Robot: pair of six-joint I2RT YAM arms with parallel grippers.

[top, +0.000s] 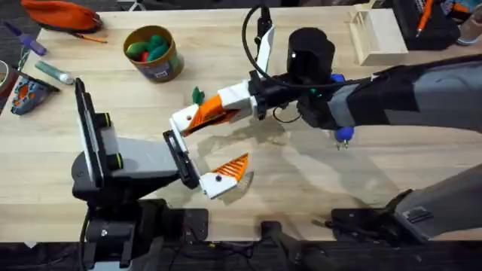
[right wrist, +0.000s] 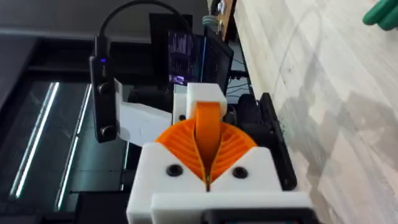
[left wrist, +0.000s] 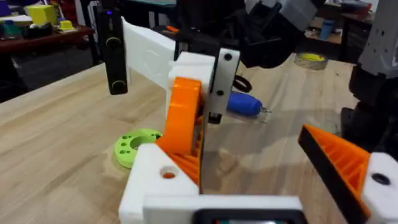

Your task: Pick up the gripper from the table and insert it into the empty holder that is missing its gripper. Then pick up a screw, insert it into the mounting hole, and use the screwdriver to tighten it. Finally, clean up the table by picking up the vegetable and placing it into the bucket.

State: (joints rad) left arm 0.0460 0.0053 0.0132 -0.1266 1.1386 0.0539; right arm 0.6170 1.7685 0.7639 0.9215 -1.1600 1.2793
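So your right pincer (right wrist: 208, 152) is clamped down on the gripper (top: 207, 113), pads pinched on its flat sides, and it's holding it right at the holder (top: 184, 120), the white mount on one side of the left pincer (top: 222, 139). From the left wrist view the orange piece stands upright on the mount and looks at least partly seated, but I can't tell if it's all the way home. The left pincer itself is spread wide with nothing between its sides.

Handling-wise: that finger looks like light printed plastic, a ribbed lattice, so it'll probably flex a bit if you lean on it sideways. I'd keep your hold on the flat faces near the solid base and push straight along the slot, no twisting.

The rest is waiting. The screwdriver (left wrist: 245, 104) lies on the worktop (top: 316, 188) under the right arm. It's smooth and round, so it may roll; grab it mid-body. The vegetable (top: 197, 95) sits on the worktop just behind the two pincers, small and slim, so take it across the middle. The bucket (top: 154, 54) is further back toward the left, well apart from it.
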